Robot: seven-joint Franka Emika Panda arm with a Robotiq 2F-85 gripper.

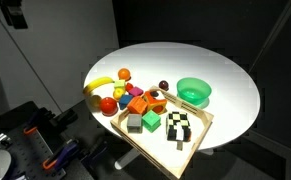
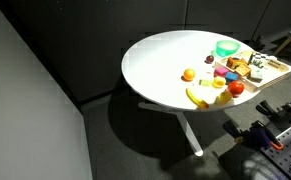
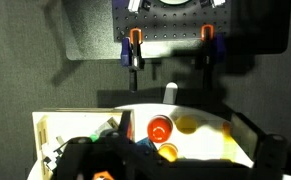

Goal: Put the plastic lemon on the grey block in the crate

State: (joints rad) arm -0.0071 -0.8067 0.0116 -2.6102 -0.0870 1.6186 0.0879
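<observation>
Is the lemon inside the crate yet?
No, out. The lemon lies on the table beside the banana, outside the crate.

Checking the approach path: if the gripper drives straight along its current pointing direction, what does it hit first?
Probably the round orange fruit on the white table, beside the crate rather than in it. In the wrist view the gripper points at that spot. Depth is unclear, so treat this as a guess.

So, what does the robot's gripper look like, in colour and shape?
Only a little of it shows. In the wrist view the gripper is plain black, with two bulky dark fingers whose outlines are blurred. I cannot make out any cables or markings on it. The exterior views do not show it clearly enough to add more.
</observation>
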